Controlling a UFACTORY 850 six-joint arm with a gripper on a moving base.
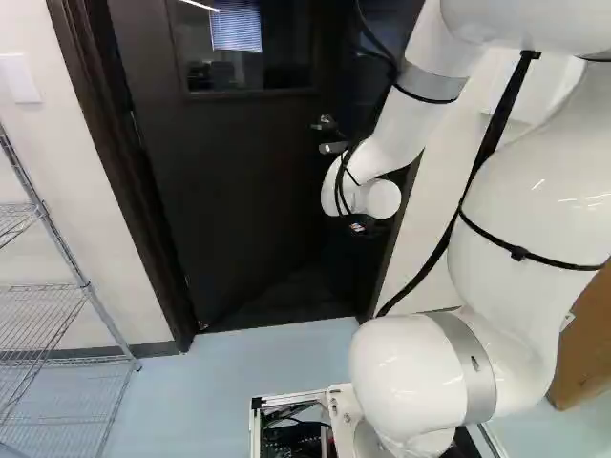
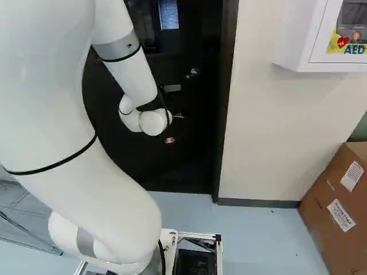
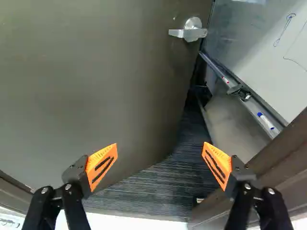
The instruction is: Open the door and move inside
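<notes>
Door [image 3: 96, 81] is standing ajar, looking heavy and rigid, so I'm favouring a push near its handle [image 3: 193, 33] with my wide-open gripper [image 3: 159, 154].

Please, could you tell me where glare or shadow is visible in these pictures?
Left base view: small glints on the white arm, a bright streak in the window of the dark door; right base view: soft shadow under the wall cabinet; wrist view: floor between the fingers washed out to white.
</notes>
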